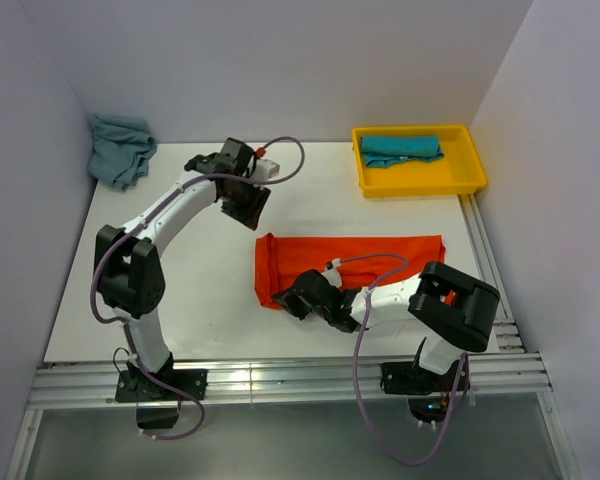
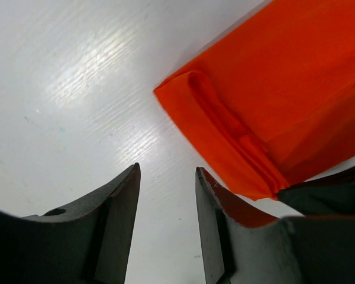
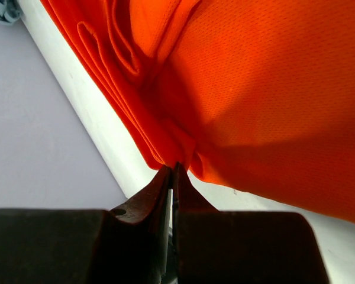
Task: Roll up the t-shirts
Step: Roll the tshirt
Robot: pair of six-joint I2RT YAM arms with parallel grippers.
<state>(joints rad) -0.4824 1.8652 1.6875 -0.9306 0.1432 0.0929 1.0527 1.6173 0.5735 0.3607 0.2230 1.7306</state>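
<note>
The orange-red t-shirt (image 1: 365,258) lies folded in a long strip across the middle of the white table. My right gripper (image 1: 292,300) is at the strip's near left corner, and in the right wrist view (image 3: 174,167) its jaws are shut, with the bunched edge of the orange cloth (image 3: 254,89) pinched at the tips. My left gripper (image 1: 250,214) hovers over the bare table just beyond the strip's far left corner. It is open and empty in the left wrist view (image 2: 167,171), with the shirt's folded corner (image 2: 266,100) just ahead to the right.
A yellow tray (image 1: 420,186) at the back right holds a rolled teal t-shirt (image 1: 400,150). A crumpled grey-blue t-shirt (image 1: 120,148) lies at the back left corner. White walls close in the table on three sides.
</note>
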